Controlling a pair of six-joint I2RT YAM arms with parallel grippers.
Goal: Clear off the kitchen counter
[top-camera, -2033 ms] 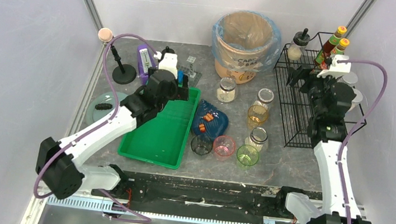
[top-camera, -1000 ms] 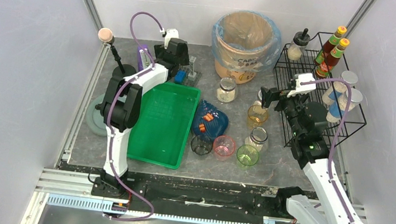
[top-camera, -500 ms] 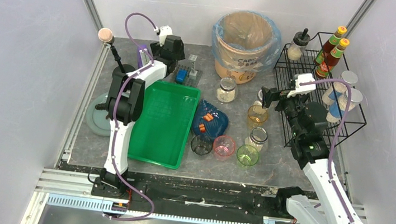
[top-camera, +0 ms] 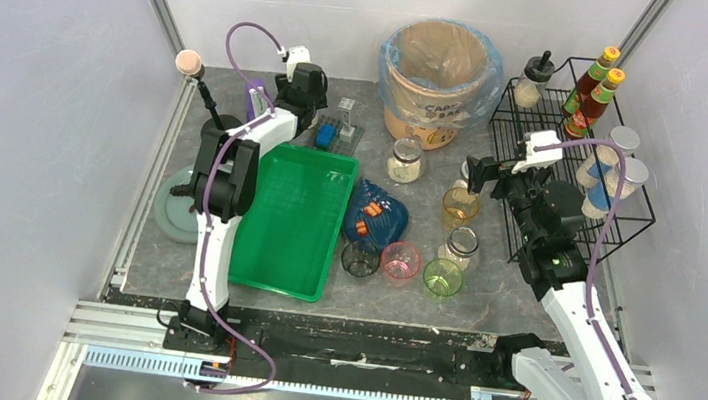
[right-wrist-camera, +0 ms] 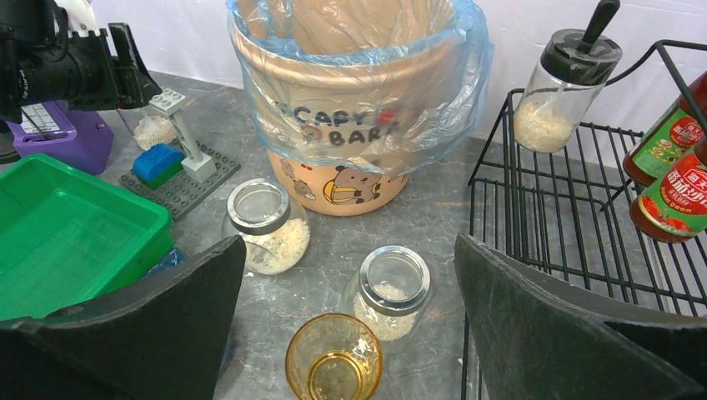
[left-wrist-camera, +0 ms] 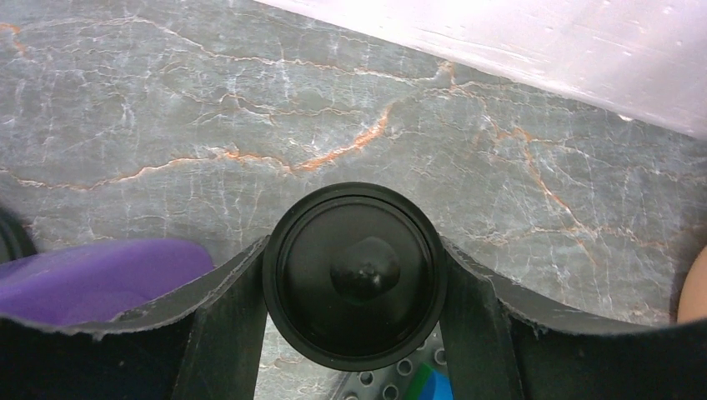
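Observation:
The kitchen counter (top-camera: 521, 290) is dark grey stone-look. My left gripper (top-camera: 304, 89) is at its back left, and in its wrist view (left-wrist-camera: 354, 279) it is shut on a black-lidded jar (left-wrist-camera: 354, 271), the fingers (left-wrist-camera: 225, 317) pressing both sides of the lid. My right gripper (top-camera: 479, 174) is open and empty, and its wrist view (right-wrist-camera: 350, 325) puts it above a yellow cup (right-wrist-camera: 333, 358) and two open glass jars (right-wrist-camera: 388, 292) holding white grains.
A green tray (top-camera: 292, 223), blue dish (top-camera: 375, 215) and dark, pink and green cups (top-camera: 400, 262) lie mid-counter. A lined bin (top-camera: 440, 69) stands at the back. A black wire rack (top-camera: 573, 185) with bottles is right. A brick baseplate (right-wrist-camera: 179, 175) and purple object (right-wrist-camera: 58, 137) lie by the left gripper.
My left arm swung from over the green tray to the counter's back and holds the black-lidded jar. My right gripper moved from the rack left over the jars. Only the right one is nearly still lately.

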